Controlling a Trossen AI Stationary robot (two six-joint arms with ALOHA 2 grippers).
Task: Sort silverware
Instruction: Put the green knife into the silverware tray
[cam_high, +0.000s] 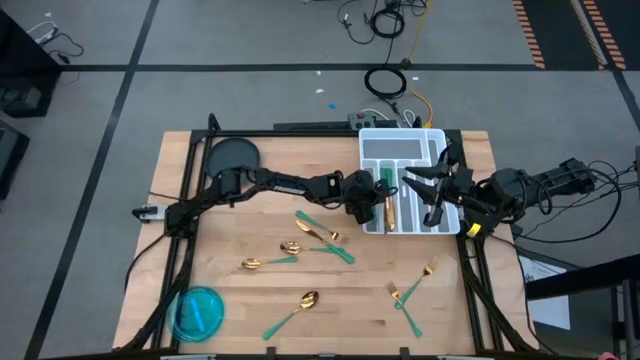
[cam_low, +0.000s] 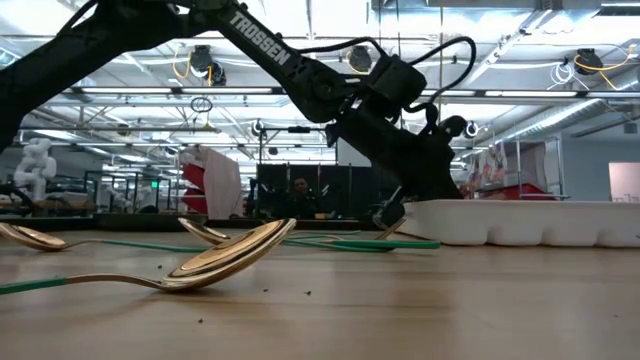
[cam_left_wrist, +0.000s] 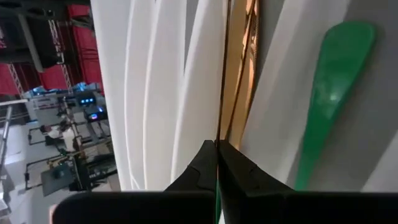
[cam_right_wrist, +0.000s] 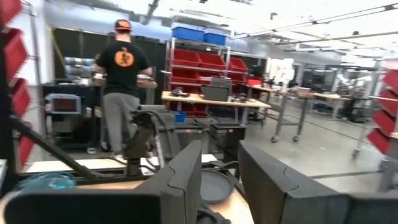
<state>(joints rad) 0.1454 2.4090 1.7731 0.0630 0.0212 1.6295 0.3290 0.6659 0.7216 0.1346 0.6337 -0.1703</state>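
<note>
On wooden table (cam_high: 240, 300) — scattered silverware (cam_high: 318, 235) | beyond — workshop, person (cam_right_wrist: 122, 81)

Both arms are matte black, built of slim tubular links between chunkier joint housings. The left arm (cam_low: 300, 70) carries white "TROSSEN" lettering along one link, with black cables looping off its wrist. The right arm (cam_high: 520, 190) trails black cables too, with a small yellow patch near its base

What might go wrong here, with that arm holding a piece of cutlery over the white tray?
The left gripper pinches a gold-headed piece by its thin edge over the white tray; it may slip or land in the wrong slot. The right gripper hovers close by, so the arms might bump.
</note>
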